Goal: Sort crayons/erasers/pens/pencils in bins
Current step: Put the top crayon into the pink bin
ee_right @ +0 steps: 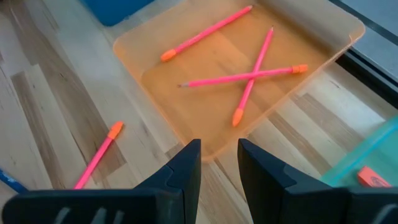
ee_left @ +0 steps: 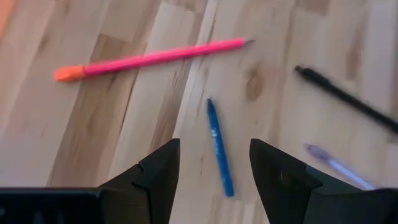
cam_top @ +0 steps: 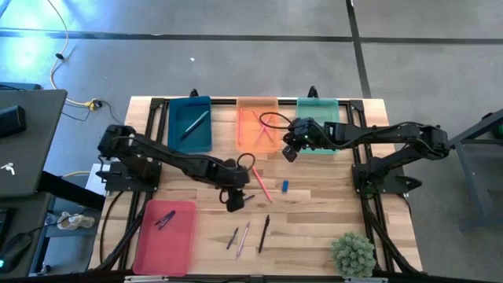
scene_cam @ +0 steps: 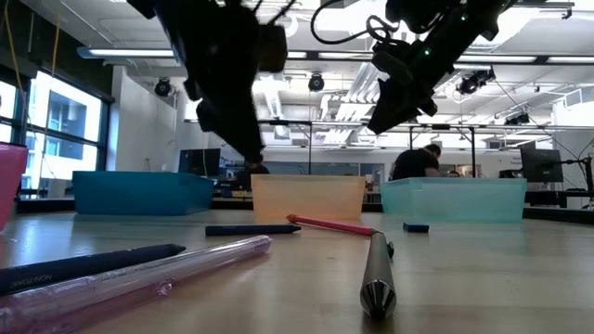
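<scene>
Four bins sit on the wooden table (cam_top: 314,220): the blue bin (cam_top: 190,124), orange bin (cam_top: 257,126) and green bin (cam_top: 318,124) in a row along the top of the high view, the pink bin (cam_top: 166,234) at lower left. Three pink pencils (ee_right: 239,76) already lie in the orange one, two of them crossed, and a red eraser (ee_right: 374,177) shows in the green one.

The left gripper (cam_top: 234,200) hangs over the middle of the table, fingers part open and empty, straddling a blue crayon (ee_left: 220,147) just below it. A loose pink pencil (ee_left: 149,59) lies near, upper left in the left wrist view, and a black pen (ee_left: 348,101) runs off to the right. A small blue eraser (cam_top: 284,186) sits right of centre in the high view.

The right gripper (cam_top: 290,151) hovers by the near edge of the orange bin, fingers narrow with nothing between them, as far as I can make out.

The risk, to my eye: the crayon is thin and flat on the wood, so if the fingers come down slightly off its line they could roll it aside or pinch only one end. It also lies close enough to the pencil that a skewed descent might nudge that too. Both arms crowd the table's middle, so a careless swing could bring them together.
</scene>
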`<move>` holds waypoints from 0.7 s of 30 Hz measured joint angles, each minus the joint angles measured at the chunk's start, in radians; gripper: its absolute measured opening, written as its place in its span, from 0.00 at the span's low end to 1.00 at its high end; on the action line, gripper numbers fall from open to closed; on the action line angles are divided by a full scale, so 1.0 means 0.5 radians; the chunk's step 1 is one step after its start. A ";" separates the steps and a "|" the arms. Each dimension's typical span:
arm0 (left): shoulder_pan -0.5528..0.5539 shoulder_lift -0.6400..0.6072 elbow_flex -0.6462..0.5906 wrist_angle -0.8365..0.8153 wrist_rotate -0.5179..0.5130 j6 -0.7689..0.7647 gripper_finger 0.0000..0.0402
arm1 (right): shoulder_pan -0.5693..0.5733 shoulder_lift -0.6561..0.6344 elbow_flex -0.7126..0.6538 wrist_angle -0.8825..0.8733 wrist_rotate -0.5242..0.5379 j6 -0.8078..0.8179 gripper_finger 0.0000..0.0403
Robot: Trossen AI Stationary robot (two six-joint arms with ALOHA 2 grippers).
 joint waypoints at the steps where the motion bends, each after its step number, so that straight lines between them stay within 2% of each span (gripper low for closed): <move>1: 0.000 0.026 0.015 -0.054 0.000 -0.001 0.46 | 0.000 0.000 0.000 -0.006 0.000 0.000 0.24; 14: -0.066 0.196 0.036 0.002 0.043 -0.054 0.46 | 0.000 0.001 0.000 -0.008 0.001 0.006 0.24; 21: -0.109 0.196 0.036 0.009 -0.045 -0.068 0.46 | 0.000 0.001 0.000 -0.007 0.001 0.007 0.24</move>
